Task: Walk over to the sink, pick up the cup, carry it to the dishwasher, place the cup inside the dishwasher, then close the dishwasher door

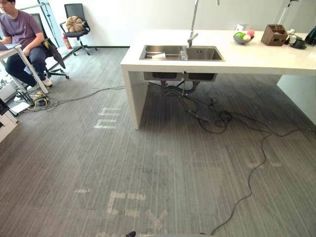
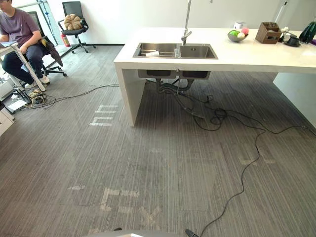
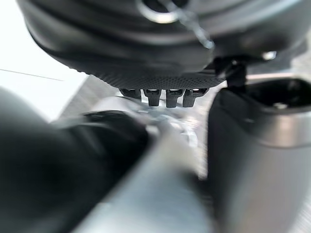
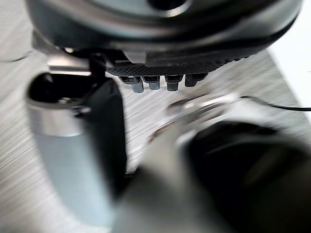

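Left hand and right hand hang with fingers straight, holding nothing, well apart from the sink.

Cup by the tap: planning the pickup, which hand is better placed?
Right, narrowly: the cup at the sink stands slightly right of centre. Right hand and left hand are both far from it.

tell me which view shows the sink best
The left eye view: the sink sits whole, both basins open to the camera under the tap. The right eye view shows nearly the same, slightly shifted. The wrist views face the floor close by.
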`<state>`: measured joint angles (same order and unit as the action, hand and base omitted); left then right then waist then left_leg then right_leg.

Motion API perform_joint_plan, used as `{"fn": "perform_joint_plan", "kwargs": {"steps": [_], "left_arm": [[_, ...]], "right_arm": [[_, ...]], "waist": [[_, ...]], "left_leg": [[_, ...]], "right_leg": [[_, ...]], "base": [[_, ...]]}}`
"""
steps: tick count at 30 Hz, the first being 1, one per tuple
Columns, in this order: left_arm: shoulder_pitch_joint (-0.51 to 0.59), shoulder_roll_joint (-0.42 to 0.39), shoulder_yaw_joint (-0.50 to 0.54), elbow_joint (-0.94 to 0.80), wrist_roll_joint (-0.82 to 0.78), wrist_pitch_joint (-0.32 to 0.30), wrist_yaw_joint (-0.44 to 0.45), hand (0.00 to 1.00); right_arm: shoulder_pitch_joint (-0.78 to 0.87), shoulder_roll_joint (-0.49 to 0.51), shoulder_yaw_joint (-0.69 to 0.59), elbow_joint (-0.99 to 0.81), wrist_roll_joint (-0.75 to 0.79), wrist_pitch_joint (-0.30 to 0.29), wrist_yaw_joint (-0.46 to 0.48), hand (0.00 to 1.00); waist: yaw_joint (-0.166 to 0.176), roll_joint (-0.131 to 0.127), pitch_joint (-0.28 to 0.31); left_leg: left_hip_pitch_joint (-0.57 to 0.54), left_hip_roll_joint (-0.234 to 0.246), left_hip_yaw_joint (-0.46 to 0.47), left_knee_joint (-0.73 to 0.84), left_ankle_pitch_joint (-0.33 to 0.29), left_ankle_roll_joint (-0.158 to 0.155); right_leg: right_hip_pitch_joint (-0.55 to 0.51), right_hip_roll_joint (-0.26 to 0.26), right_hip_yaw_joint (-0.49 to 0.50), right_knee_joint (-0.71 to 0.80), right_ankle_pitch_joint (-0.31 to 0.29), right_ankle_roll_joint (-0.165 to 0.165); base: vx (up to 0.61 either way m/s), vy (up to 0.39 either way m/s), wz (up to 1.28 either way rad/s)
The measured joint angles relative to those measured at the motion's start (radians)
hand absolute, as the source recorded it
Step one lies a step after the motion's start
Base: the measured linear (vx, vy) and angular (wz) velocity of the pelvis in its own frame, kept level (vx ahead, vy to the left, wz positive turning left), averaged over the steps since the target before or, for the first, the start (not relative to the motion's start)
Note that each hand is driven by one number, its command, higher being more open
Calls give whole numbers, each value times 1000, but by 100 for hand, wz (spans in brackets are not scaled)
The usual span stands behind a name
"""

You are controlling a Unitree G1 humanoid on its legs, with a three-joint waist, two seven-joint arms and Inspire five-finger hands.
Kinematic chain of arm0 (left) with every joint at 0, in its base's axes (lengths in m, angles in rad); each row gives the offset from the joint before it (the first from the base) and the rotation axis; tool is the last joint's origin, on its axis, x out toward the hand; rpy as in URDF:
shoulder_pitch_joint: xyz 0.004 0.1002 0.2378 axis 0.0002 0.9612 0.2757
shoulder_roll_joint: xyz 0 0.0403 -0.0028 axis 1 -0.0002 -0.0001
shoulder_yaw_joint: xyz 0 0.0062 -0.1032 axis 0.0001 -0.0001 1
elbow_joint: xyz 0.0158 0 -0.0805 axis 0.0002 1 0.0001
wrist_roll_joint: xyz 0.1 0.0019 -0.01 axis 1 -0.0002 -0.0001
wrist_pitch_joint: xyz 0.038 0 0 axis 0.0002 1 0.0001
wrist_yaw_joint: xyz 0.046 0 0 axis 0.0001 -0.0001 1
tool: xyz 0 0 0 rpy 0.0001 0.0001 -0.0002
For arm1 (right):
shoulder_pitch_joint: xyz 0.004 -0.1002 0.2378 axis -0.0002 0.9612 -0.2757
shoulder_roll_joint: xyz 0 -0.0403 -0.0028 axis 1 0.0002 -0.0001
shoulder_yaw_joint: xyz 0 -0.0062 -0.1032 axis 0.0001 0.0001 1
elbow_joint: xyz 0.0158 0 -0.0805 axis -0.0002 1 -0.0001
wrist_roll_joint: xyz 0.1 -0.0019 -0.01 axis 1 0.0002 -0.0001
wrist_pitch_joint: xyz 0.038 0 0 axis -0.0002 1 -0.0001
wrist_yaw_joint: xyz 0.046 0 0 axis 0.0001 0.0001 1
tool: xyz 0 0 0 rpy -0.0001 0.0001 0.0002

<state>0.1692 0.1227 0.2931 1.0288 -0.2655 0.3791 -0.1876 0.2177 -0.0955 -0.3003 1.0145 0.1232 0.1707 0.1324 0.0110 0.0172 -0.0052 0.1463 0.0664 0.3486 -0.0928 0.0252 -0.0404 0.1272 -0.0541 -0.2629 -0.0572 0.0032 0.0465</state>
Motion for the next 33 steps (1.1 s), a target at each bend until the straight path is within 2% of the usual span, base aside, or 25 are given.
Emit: {"fn": "perform_joint_plan", "kwargs": {"steps": [2, 3, 5, 8, 11, 18, 22, 26, 33], "left_arm": [[-14, -11, -48, 2, 63, -105, 8, 100], [-17, -12, -57, 2, 70, -126, 8, 100], [-23, -20, -70, 2, 72, -184, 12, 100], [-28, -20, -104, 4, 82, -232, 57, 100], [-29, -23, -103, 5, 77, -234, 97, 100], [-30, -25, -92, 30, 13, -256, 153, 100], [-22, -34, -69, 33, -36, -264, 166, 100], [-11, -52, -26, 35, -150, -265, 190, 100], [-5, -62, -8, 35, -172, -278, 191, 100]], "right_arm": [[-27, -7, 54, -5, -73, -54, -10, 100], [-35, -5, 54, -5, -79, -61, -10, 100], [-60, -8, 77, -2, -77, -63, -8, 100], [-99, -5, 109, 21, -39, -36, -8, 100], [-122, 13, 120, 42, 12, -17, 1, 100], [-129, 12, 117, 57, 51, -32, 13, 100], [-126, 7, 112, 62, 99, -34, 18, 100], [-124, 5, 110, 62, 132, -44, 20, 100], [-117, 5, 110, 62, 154, -55, 20, 100]], "waist": [[1, -3, 3], [1, -3, 4], [1, -4, 5], [2, -4, 7], [2, -4, 8], [1, -7, 19], [1, -11, 22], [1, -9, 34], [1, -10, 36]], "left_leg": [[-1, -3, 0, 0, 0, 0], [-1, -3, -1, 0, 0, 0], [-2, -3, -8, -1, -1, 0], [-2, -2, -11, -1, 0, -1], [-2, -4, -15, -1, 0, -1], [4, -11, -25, -2, 0, 0], [5, -11, -28, -2, 0, 0], [12, -11, -30, -2, 0, 0], [14, -12, -34, -2, 1, 1]], "right_leg": [[9, -1, -6, -15, 3, 4], [10, 0, -8, -17, 4, 3], [16, 2, -15, -26, 4, 3], [17, 4, -18, -27, 4, 3], [19, 2, -21, -27, 4, 3], [30, -5, -31, -27, 5, 5], [32, -5, -34, -27, 5, 5], [43, -5, -37, -27, 5, 5], [46, -5, -40, -27, 5, 5]], "base": [[18, 0, 6], [10, -26, 6], [-2, -41, 9], [-11, -42, 4], [-16, -17, 3], [-40, -7, 4], [0, 0, 0], [0, 0, 0], [-26, -11, 2]]}}
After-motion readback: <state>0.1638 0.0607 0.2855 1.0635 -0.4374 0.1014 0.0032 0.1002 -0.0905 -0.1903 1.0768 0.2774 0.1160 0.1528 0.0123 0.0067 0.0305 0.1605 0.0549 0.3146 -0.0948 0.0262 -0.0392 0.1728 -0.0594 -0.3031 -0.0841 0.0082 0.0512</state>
